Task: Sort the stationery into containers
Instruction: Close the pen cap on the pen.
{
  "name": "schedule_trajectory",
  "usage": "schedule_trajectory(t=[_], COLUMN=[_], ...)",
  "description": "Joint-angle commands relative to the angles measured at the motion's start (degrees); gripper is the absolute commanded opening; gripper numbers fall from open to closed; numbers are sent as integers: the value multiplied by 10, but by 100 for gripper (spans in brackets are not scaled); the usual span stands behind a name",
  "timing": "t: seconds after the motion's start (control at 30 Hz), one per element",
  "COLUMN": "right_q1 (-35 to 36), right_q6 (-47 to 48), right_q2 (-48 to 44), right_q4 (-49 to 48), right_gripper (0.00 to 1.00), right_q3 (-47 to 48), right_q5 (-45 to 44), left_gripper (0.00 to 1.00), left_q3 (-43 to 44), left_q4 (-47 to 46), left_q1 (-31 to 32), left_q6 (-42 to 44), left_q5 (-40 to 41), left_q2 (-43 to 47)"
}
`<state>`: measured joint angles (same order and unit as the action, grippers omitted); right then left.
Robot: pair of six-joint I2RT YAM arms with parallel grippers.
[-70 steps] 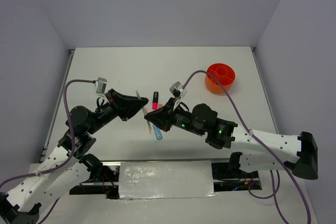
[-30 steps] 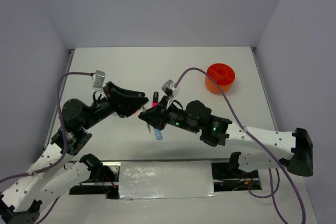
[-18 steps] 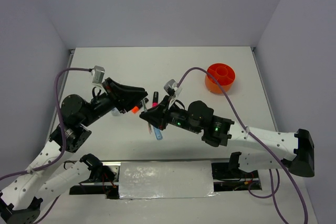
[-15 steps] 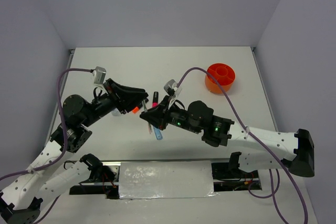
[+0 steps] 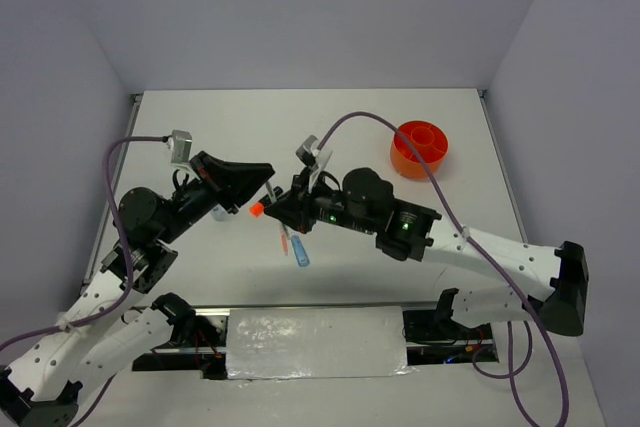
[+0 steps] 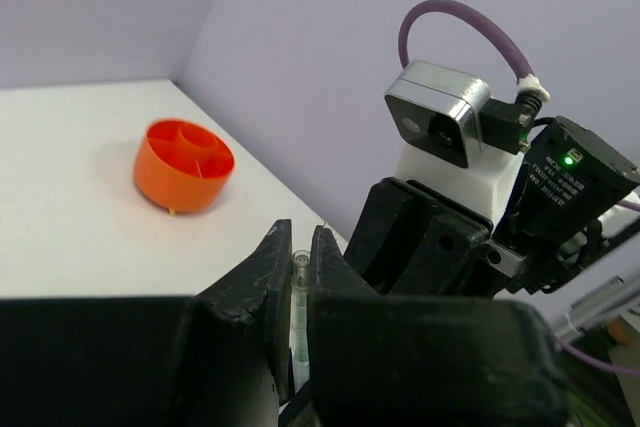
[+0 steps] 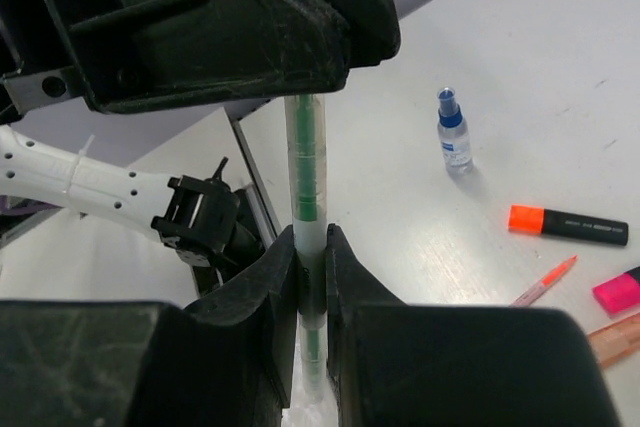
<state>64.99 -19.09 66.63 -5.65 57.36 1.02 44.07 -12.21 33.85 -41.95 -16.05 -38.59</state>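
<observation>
Clear plastic pen (image 7: 305, 167) with a green core, held off the worktop (image 5: 300, 127) by both arms at once. The right claw (image 7: 310, 247) is clamped on the lower part of the barrel, fingers pressed to either side. The left claw (image 6: 298, 247) is closed on the other end, the pen's tip showing in the narrow slit between its fingers. In the overhead view the two claws meet tip to tip above the middle of the worktop, slightly toward its left edge.

Orange tub (image 5: 405, 165), round, low, with inner dividers, sits on the right part of the worktop toward the far edge, well apart from both claws.

Loose on the worktop below the claws, seen from the right wrist:
- blue-capped bottle (image 7: 453, 142), standing upright
- orange-tipped highlighter (image 7: 567, 225), just beside the bottle
- thin orange pen (image 7: 543, 281)
- pink-tipped highlighter (image 7: 618, 290), only its end in view

Light-blue strip (image 5: 301, 253) lies nearer the worktop's near edge, under the right arm's wrist.
</observation>
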Motion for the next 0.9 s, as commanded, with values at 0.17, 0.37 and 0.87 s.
schedule_trajectory(t=[0.17,0.37,0.87], right_q1=[-75,-101,-105], right_q6=[55,55,39], right_q2=[110,150,89], right_q4=[34,54,-120], right_gripper=[0,0,0], right_q3=[281,375,46], right_q5=[72,101,146], left_gripper=[0,0,93], left_q3=[-71,-102,176], left_q4=[-24,-10,198], left_q1=[17,46,48], left_q6=[-7,3,100], left_q5=[-71,-38,72], left_q2=[-11,-7,-49])
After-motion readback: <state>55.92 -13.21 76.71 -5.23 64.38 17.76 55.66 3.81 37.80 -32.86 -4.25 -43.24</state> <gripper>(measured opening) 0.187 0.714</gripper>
